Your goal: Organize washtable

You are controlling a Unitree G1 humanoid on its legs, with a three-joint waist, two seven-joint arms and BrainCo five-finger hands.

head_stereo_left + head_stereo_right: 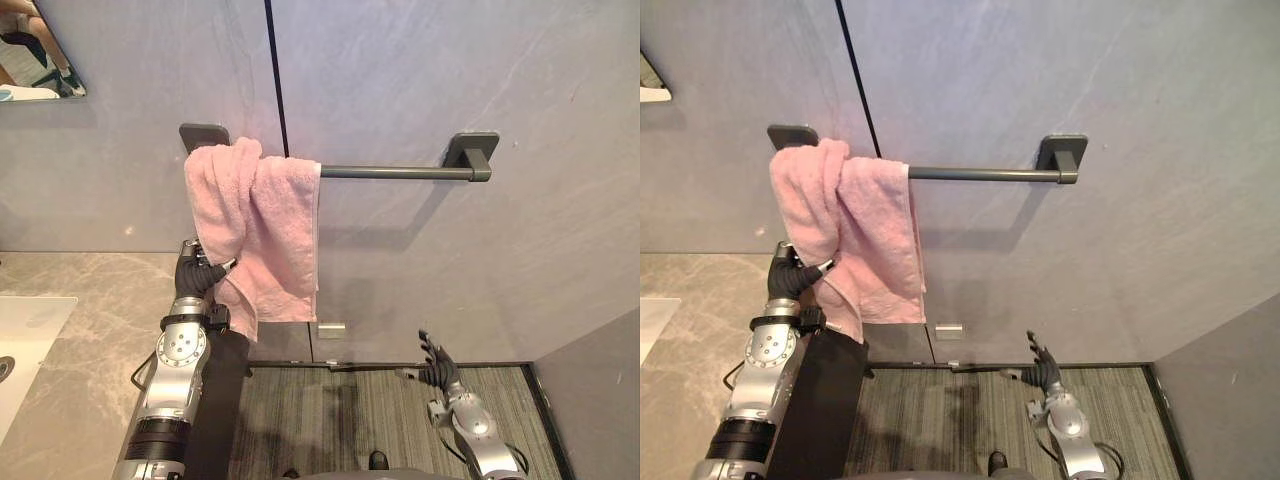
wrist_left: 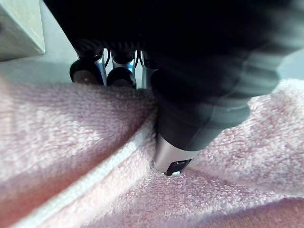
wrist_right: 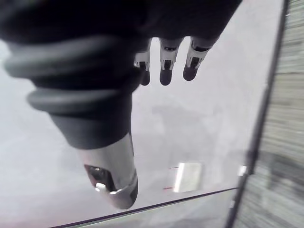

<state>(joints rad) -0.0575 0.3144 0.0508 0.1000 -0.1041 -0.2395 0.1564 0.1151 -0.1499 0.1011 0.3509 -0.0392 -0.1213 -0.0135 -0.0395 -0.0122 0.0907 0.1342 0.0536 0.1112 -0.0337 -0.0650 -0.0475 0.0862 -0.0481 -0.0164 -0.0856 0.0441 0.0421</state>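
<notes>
A pink towel hangs bunched over the left end of a dark wall-mounted towel bar. My left hand is raised to the towel's lower left part. In the left wrist view its thumb presses into the pink cloth and its fingers curl behind a fold, so it is shut on the towel. My right hand hangs low on the right, near the wall above the floor. Its fingers are straight and hold nothing.
A grey stone countertop with a white sink lies at the left, under a mirror corner. A small metal plate sits on the wall below the towel. Striped flooring lies below.
</notes>
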